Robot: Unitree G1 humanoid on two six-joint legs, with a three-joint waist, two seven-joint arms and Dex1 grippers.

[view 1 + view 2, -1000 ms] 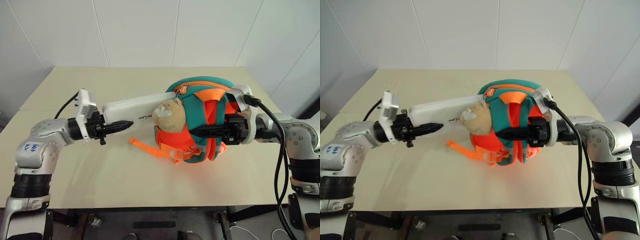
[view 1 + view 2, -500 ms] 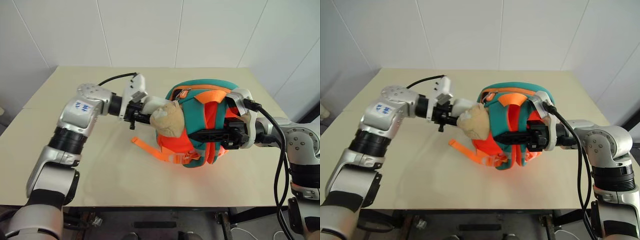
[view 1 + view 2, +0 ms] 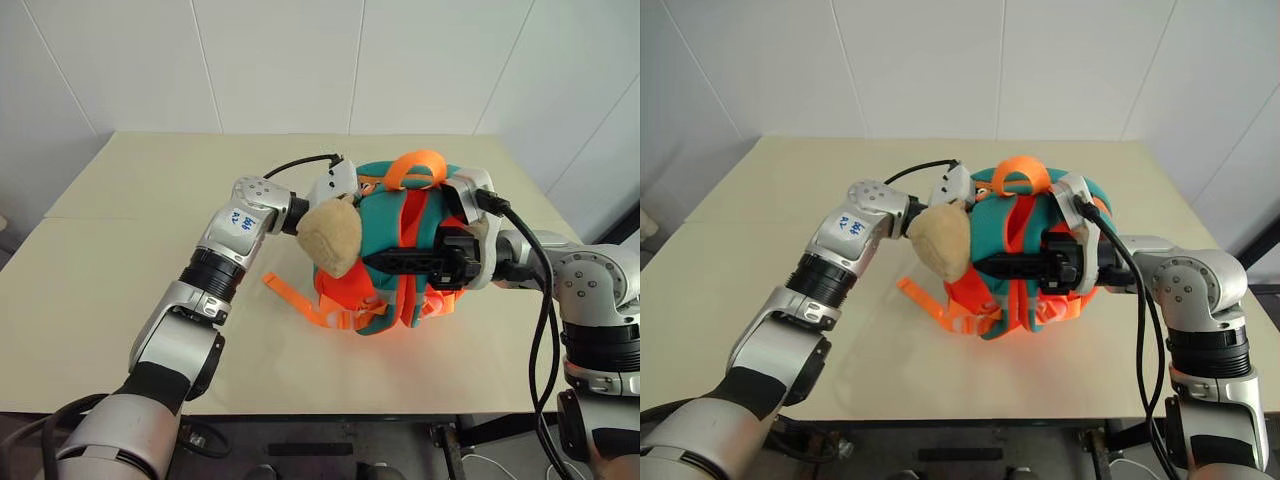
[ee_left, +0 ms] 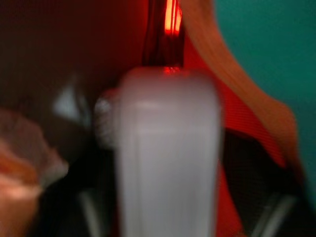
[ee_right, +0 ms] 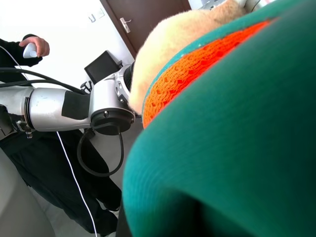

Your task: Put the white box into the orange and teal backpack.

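The orange and teal backpack (image 3: 425,215) stands on the table's middle, its orange top loop (image 3: 415,165) raised. A beige plush charm (image 3: 332,238) hangs at its left side. My right gripper (image 3: 372,260) lies level across the backpack's front, shut on its teal fabric. My left wrist (image 3: 330,185) reaches into the opening behind the charm, and the gripper itself is hidden there. In the left wrist view the white box (image 4: 168,163) runs lengthwise into the backpack, with red lining and teal cloth around it. From the head views the box is hidden.
A loose orange webbing strap (image 3: 290,295) trails onto the beige table (image 3: 110,260) left of the backpack. My right arm's black cable (image 3: 547,300) hangs at the right. In the right wrist view a person (image 5: 29,49) stands beyond the table, near a dark door (image 5: 148,19).
My left arm swung right and pushed the white box, which stuck out to the left, into the backpack. The backpack tipped more upright and its top loop rose. The right gripper stayed shut.
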